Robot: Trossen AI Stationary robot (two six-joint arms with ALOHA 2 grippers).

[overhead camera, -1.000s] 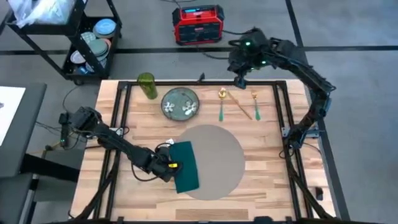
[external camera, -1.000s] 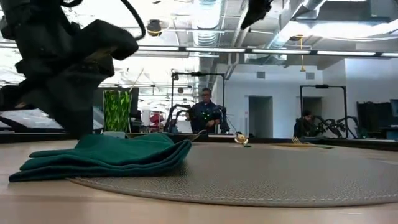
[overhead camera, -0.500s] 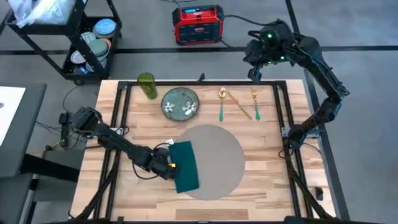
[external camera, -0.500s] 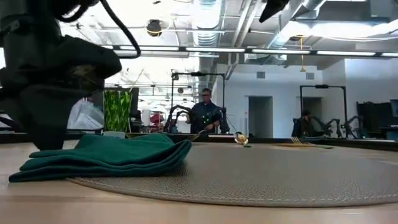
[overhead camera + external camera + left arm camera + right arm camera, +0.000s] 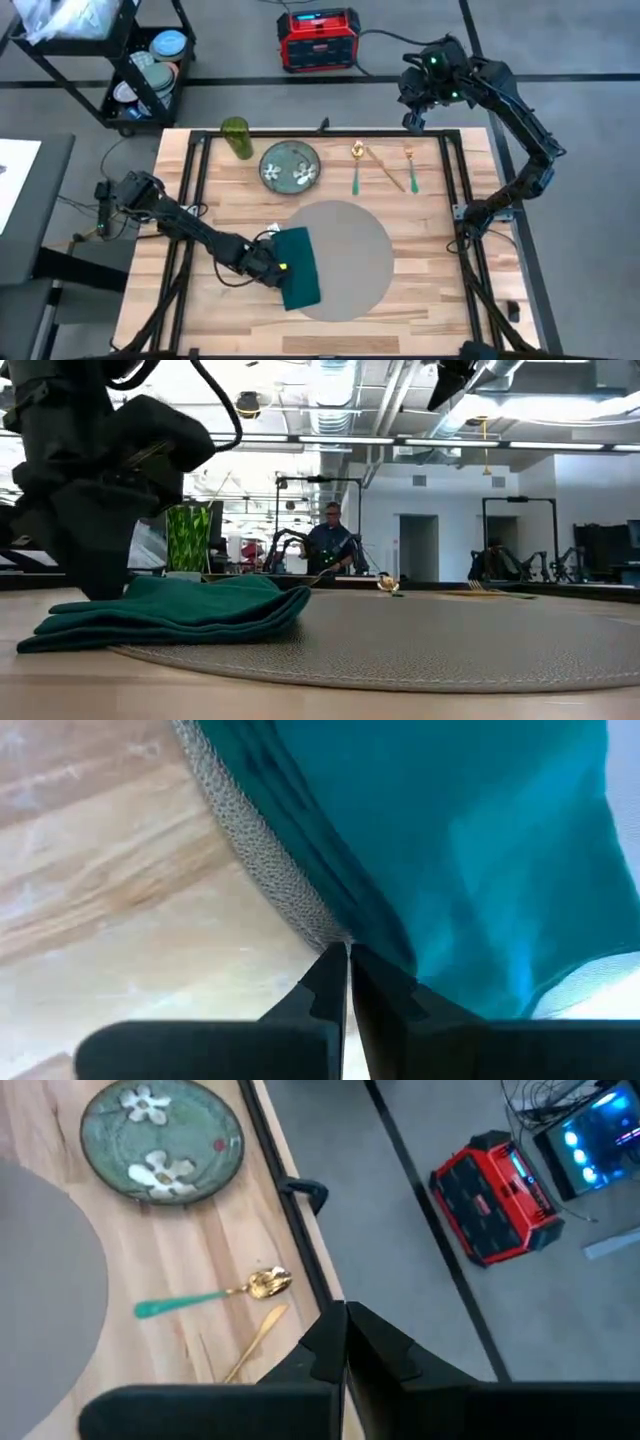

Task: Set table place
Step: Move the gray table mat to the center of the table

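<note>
The large flat round grey-beige placemat (image 5: 343, 260) lay in the lower middle of the high view, on the light striped butcher-block wooden surface (image 5: 430, 270) with its black rail frame. A folded dark green cloth napkin (image 5: 298, 266) rested across the placemat's left edge, partly on the mat and partly on the wood; in the low view the napkin (image 5: 170, 612) sat at lower left on the woven mat (image 5: 420, 640). The left end effector (image 5: 270, 265) was low just beside the napkin's left side, and in the left wrist view its fingers (image 5: 345, 982) were pressed together with nothing between them, their tips at the mat's woven rim (image 5: 262, 860) where the napkin (image 5: 440, 850) overlapped it. Toward the upper part of the high view stood a small round green floral plate (image 5: 290, 165), a green translucent glass (image 5: 236, 137) at its left, and to its right a gold spoon with a green handle (image 5: 356, 166), a gold knife (image 5: 383, 168) and a gold fork with a green handle (image 5: 411, 168). The right end effector (image 5: 414, 118) hung beyond the surface's far edge at upper right, its fingers (image 5: 345, 1340) pressed together and empty. A red and black power unit (image 5: 318, 38) sat on the floor at the top, and a black wheeled shelf cart (image 5: 140, 60) stood at upper left. A person (image 5: 327, 545) showed in the room behind.
</note>
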